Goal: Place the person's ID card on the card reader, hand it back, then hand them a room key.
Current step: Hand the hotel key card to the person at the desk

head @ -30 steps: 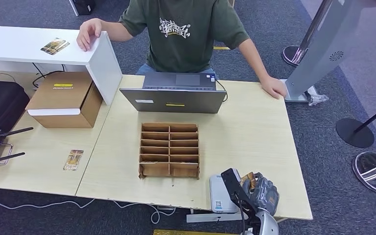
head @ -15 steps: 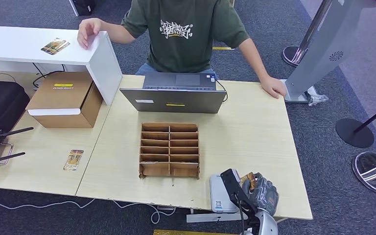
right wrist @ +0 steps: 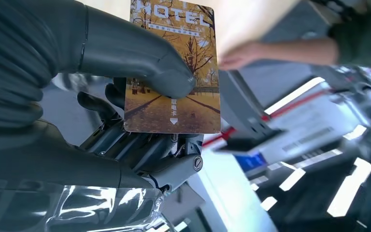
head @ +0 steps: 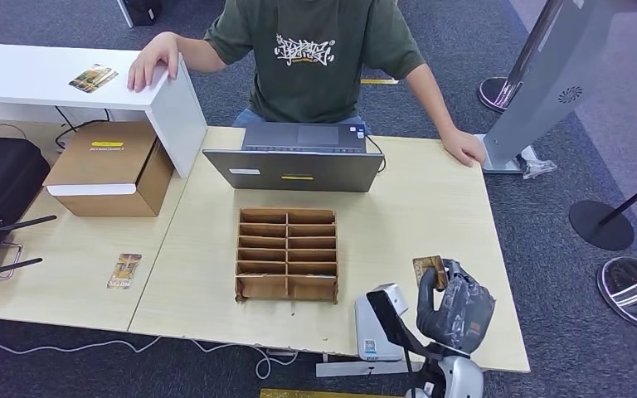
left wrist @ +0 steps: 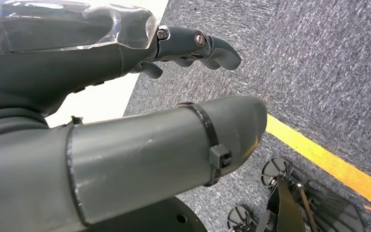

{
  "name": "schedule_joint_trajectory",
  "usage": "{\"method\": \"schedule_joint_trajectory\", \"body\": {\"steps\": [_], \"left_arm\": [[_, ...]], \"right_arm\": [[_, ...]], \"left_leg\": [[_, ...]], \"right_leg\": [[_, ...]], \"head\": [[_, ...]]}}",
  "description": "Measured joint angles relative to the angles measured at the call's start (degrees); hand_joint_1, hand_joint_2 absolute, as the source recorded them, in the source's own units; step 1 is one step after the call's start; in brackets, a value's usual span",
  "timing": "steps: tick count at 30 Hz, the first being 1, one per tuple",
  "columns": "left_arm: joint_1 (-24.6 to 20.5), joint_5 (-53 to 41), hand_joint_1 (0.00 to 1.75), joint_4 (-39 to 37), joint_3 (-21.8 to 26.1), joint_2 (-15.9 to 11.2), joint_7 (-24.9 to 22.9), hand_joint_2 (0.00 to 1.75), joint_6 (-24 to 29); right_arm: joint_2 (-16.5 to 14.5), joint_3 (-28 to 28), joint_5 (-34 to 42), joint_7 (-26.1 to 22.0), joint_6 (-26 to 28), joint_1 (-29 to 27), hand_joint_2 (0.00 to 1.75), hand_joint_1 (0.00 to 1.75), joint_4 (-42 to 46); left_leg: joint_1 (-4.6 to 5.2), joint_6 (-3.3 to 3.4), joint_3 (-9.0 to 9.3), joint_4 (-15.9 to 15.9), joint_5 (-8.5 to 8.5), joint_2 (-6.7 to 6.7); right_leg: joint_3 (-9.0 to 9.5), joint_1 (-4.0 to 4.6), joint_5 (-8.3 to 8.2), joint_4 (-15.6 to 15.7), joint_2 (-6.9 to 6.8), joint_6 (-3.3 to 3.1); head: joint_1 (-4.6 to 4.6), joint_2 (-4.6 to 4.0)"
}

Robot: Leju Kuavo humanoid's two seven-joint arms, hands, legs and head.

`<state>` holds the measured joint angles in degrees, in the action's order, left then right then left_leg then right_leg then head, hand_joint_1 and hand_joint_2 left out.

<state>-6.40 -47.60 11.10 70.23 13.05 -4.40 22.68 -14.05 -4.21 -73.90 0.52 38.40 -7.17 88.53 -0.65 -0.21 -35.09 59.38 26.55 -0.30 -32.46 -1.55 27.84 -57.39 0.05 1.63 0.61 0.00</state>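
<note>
My right hand [head: 456, 311] is raised over the table's near right corner and pinches a yellow-brown card [head: 429, 270] printed "HOTEL". In the right wrist view the thumb [right wrist: 125, 53] presses the card [right wrist: 174, 67] against the fingers behind it. The white card reader [head: 373, 327] lies at the front edge, just left of that hand. The person in a green shirt [head: 315, 58] stands behind the laptop, one hand [head: 464, 148] flat on the table's far right, the other [head: 151, 60] on the white counter. My left hand [left wrist: 125, 96] hangs over grey carpet, fingers apart, holding nothing.
A wooden slotted organiser [head: 287, 254] stands mid-table behind the reader, with the laptop [head: 294, 166] beyond it. Another card [head: 124, 270] lies on the left table and one [head: 93, 78] on the counter. A cardboard box [head: 109, 168] sits at the left; a grey stand [head: 539, 83] rises at the far right.
My right hand has lifted off the table beside the reader, turning the card upright. The person's hand on the counter has shifted slightly.
</note>
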Motion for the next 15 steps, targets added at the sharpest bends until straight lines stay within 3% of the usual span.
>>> {"method": "schedule_joint_trajectory", "body": {"steps": [5, 9, 15], "left_arm": [[0.02, -0.56, 0.0, 0.0, 0.0, 0.09, 0.36, 0.0, -0.16], [0.04, -0.87, 0.0, 0.0, 0.0, 0.2, 0.5, 0.0, -0.19], [0.01, -1.13, 0.0, 0.0, -0.01, 0.57, 0.61, 0.0, -0.09]], "right_arm": [[-1.4, 0.33, -4.36, -12.64, 0.15, -0.68, 1.75, 1.75, 9.75], [-1.59, 0.36, -7.03, -14.78, 0.15, -0.55, 1.75, 1.75, 14.87], [-1.6, 0.06, -8.65, -17.22, 0.13, 1.49, 1.75, 1.75, 15.57]], "left_leg": [[0.0, 0.0, 0.0, 0.0, 0.0, -0.02], [0.01, 0.0, -0.01, 0.0, 0.0, -0.02], [0.0, 0.0, -0.01, 0.0, -0.01, -0.06]], "right_leg": [[0.03, 0.0, 0.0, 0.0, -0.03, 0.0], [0.06, 0.0, 0.0, 0.0, -0.02, 0.0], [0.11, 0.0, 0.0, -0.01, -0.07, 0.0]], "head": [[-0.02, 0.0], [-0.01, 0.0], [-0.01, 0.0]]}}
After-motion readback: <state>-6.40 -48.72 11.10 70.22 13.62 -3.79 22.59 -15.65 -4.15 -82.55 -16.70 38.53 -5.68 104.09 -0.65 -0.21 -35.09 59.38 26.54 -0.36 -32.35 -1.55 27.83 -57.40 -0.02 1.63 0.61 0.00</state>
